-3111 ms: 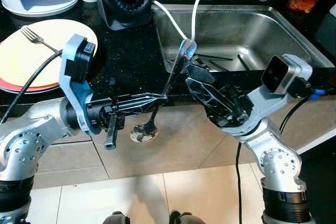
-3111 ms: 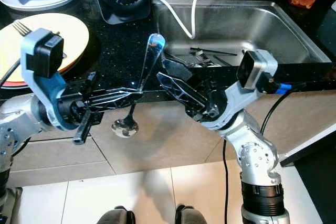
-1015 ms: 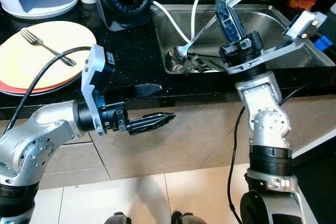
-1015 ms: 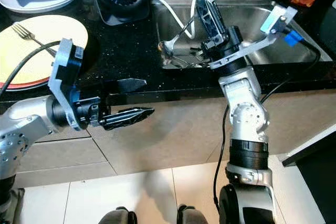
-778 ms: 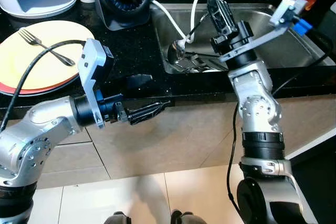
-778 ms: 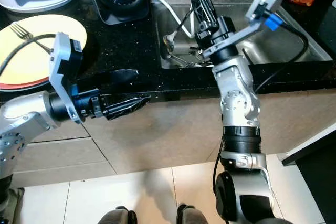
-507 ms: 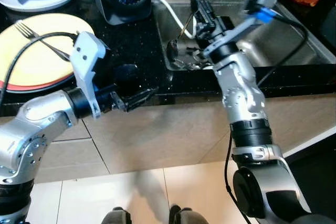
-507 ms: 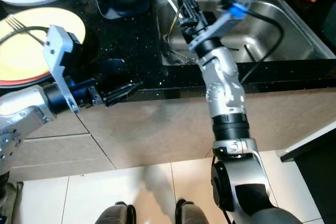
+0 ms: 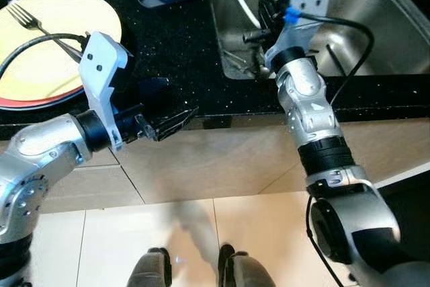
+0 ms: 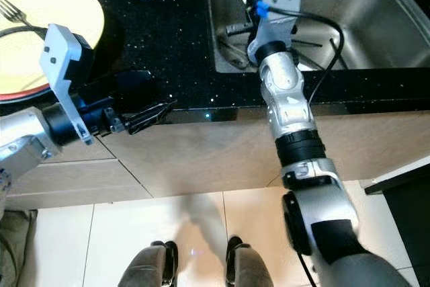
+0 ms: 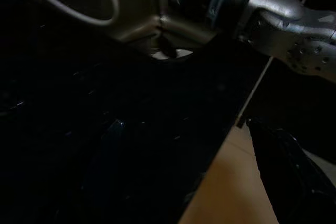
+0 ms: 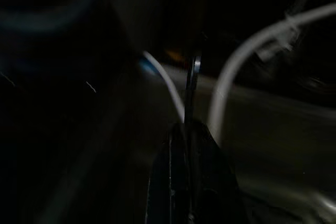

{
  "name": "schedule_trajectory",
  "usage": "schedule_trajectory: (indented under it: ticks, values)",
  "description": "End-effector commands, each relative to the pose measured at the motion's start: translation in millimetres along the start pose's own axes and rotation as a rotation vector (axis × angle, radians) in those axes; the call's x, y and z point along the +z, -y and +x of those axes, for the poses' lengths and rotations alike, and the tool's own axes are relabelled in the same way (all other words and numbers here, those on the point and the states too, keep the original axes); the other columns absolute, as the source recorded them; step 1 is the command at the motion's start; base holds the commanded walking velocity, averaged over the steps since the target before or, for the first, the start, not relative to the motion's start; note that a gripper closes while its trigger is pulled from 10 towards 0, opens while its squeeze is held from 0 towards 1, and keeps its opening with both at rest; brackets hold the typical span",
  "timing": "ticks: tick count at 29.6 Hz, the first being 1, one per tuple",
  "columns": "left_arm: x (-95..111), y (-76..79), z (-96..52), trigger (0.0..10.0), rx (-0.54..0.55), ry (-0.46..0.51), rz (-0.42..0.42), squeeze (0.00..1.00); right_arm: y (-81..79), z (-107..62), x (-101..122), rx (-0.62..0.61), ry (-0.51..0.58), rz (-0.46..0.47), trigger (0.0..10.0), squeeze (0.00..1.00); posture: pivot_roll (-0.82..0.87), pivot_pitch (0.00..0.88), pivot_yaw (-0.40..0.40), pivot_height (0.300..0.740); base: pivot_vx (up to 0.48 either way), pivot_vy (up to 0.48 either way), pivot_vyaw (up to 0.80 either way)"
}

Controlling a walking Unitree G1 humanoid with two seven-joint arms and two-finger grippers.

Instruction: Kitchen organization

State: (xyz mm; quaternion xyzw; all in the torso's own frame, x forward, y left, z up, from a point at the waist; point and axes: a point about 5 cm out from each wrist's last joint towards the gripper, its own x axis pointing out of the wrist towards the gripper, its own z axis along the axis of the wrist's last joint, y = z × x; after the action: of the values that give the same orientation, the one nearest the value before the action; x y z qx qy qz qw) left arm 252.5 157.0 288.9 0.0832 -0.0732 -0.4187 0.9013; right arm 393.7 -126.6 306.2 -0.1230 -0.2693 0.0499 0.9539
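Two tools in view: right tool [image 9: 267, 15] reaches over the stainless steel sink [image 9: 376, 25] w/ its black fingers [image 12: 181, 182] clamped on a thin silver spoon handle [image 12: 193, 85], near white hoses [image 12: 236, 72]. Left tool [image 9: 176, 120] hovers at the black speckled counter [image 9: 168, 38] edge, fingers wide apart, nothing held. Silver fork [image 9: 33, 23] lies on the yellow round plate [image 9: 60, 45], well apart.

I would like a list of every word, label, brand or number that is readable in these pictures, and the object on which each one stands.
There is no readable text in the current pictures.
Yellow plate: plain, no print; a fork lies on it.
Sink: bare steel, no marking visible.
Left gripper camera housing: plain, no lettering.
Right arm's blue tag: no legible writing.
Both wrist views: too dark to read anything.
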Motion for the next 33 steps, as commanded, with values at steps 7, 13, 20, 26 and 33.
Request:
schedule_trajectory:
  ticks: [7, 13, 20, 26, 33]
  values:
    - [14.1, 1.2, -5.9, 10.0, 0.001, -0.014, 0.055, 0.0, 29.4, -2.4, -8.0, -0.144, -0.013, -0.087, 10.0, 0.67, 0.22, 0.362, -0.027, 0.74, 0.0, 0.0, 0.0]
    - [13.4, 3.5, -4.2, 10.0, -0.009, -0.024, 0.062, 0.0, 27.9, 0.0, -2.2, -0.149, 0.036, -0.038, 10.0, 1.0, 0.22, 0.348, -0.026, 0.74, 0.0, 0.0, 0.0]
    - [13.2, 3.2, -1.3, 10.0, -0.011, -0.018, 0.066, 0.0, 29.3, 6.0, 20.6, -0.143, 0.151, 0.21, 10.0, 0.0, 0.22, 0.314, -0.029, 0.74, 0.0, 0.0, 0.0]
    - [17.2, -3.3, 2.0, 10.0, 0.005, 0.013, 0.094, 0.0, 31.8, -2.1, 62.6, 0.083, 0.377, 0.649, 10.0, 0.0, 0.2, 0.256, -0.03, 0.74, 0.0, 0.0, 0.0]
    - [23.6, -11.3, 3.8, 10.0, 0.027, 0.061, 0.121, 0.0, 26.7, -34.6, 89.7, 0.387, 0.549, 0.84, 10.0, 0.0, 0.18, 0.207, -0.03, 0.74, 0.0, 0.0, 0.0]
